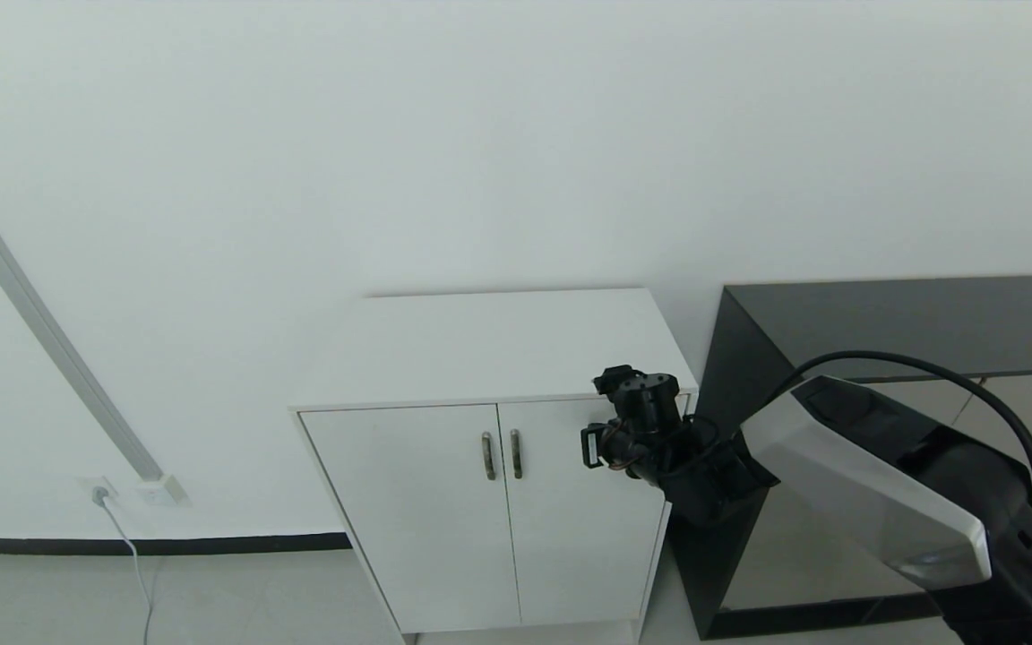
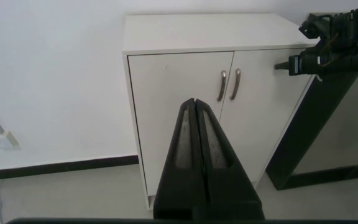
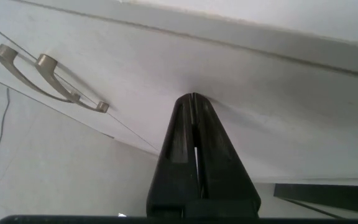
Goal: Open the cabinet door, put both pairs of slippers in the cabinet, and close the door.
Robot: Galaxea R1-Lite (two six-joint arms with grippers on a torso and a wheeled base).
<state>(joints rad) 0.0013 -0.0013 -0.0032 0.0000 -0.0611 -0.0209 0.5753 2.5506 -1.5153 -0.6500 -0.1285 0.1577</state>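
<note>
The white cabinet (image 1: 498, 345) stands against the wall with both doors shut. Two metal handles (image 1: 502, 454) sit side by side at the middle seam, also seen as the handles (image 2: 229, 84) and the handles (image 3: 48, 78). My right gripper (image 3: 193, 97) is shut with nothing in it, its tip at the upper part of the right door (image 1: 570, 528), to the right of the handles. From the head view the right gripper (image 1: 606, 445) is in front of that door's top corner. My left gripper (image 2: 194, 101) is shut and empty, held back from the cabinet front.
A dark glossy cabinet (image 1: 883, 313) stands directly right of the white one. A wall socket with a plugged cable (image 1: 102, 493) and a slanted cable duct (image 1: 32, 313) are on the wall to the left. Bare floor (image 1: 167, 600) lies in front.
</note>
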